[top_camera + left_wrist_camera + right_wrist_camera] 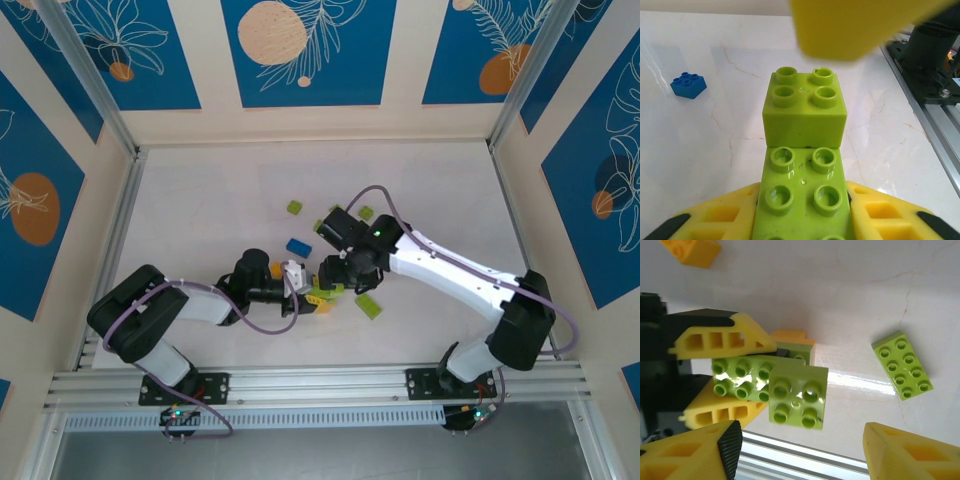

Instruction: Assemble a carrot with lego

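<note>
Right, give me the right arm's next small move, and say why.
Probably lift the right gripper clear: its fingers stand open, off the square lime brick, which already sits on the long lime brick gripped by the left gripper. A loose lime brick lies nearby for later.

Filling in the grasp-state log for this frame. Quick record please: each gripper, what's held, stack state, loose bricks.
left gripper: shut on long lime brick, one finger on each long side
stack: lime 2x2 brick sits on the far end of the long lime brick
right gripper: open, fingers wide apart, clear of the lime 2x2 brick
loose on table: lime 2x4 brick, blue brick, orange brick
</note>
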Motion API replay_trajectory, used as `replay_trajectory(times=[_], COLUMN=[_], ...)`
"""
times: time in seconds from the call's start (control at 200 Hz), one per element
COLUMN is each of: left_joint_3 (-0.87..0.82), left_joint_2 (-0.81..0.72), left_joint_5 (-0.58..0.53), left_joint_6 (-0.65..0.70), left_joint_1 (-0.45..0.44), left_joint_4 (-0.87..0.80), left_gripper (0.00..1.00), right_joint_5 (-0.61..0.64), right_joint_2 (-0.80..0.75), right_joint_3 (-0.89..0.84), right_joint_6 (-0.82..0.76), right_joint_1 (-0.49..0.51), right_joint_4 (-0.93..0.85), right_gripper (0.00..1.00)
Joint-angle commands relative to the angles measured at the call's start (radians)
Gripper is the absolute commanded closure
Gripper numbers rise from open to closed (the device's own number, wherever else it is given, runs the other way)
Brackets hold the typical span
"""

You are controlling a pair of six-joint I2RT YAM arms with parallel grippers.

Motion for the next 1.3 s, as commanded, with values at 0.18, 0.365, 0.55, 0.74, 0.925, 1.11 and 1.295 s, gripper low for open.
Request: replay_trajectory(times=[0.18,0.365,0.55,0.74,0.925,1.11,1.295], left_joint_3=[0.007,-0.004,0.004,0.001,-0.002,-0.005,0.008], left_joint_2=[0.003,-0.021,-0.026,-0.029,-0.035,-0.057,-0.046], left_joint_5=[-0.019,-0.016,-0.048,-0.061,-0.043,0.014,0.001], left_joint_6=[0.011,-0.003,-0.023,-0.029,-0.03,-0.031,-0.029], left_joint_1=[-0.005,-0.004,-0.004,-0.002,-0.001,-0.001,-0.001], left_joint_4=[-0.04,-0.033,-0.044,-0.035,-0.031,-0.046,-0.061], left_gripper=[0.42,0.01,0.0,0.0,0.0,0.0,0.0], right_joint_5=[0.005,-0.022,-0.021,-0.019,-0.015,-0.006,-0.001], right_joint_2=[-0.137,-0.162,-0.113,-0.015,0.025,0.017,0.025], right_joint_3=[-0.081,-0.176,-0.207,-0.168,-0.156,-0.162,-0.157], right_joint_6=[0.048,0.132,0.165,0.115,0.075,0.058,0.03], right_joint_1=[0.032,0.076,0.091,0.049,0.0,-0.039,-0.065], right_joint_4=[-0.09,-0.084,-0.052,-0.031,-0.014,-0.017,-0.013], right_gripper=[0.37,0.46,0.37,0.35,0.35,0.36,0.36])
